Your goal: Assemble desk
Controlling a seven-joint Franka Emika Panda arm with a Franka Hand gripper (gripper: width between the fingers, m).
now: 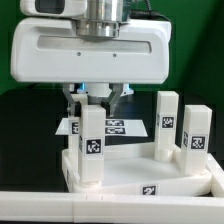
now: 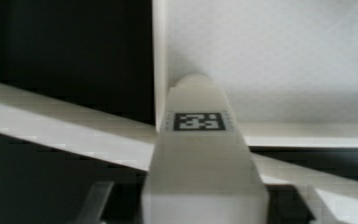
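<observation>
jaws (image 1: 96,98) clamping on leg (image 1: 92,145), holding it upright beneath them over tabletop (image 1: 190,175) corner, probably for seating in socket; two legs (image 1: 166,125) already standing beyond on tabletop.

Gripper (image 1: 97,98) fingertips visible on both sides of leg (image 1: 92,140) (wrist view blurred).

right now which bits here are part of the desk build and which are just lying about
Part of the build:
- tabletop panel
- leg under the tool, also in the wrist view
- two legs standing on the exterior view's right

Not part of it:
- tool
- marker board, flat on the table behind
- white rail along the front edge
</observation>
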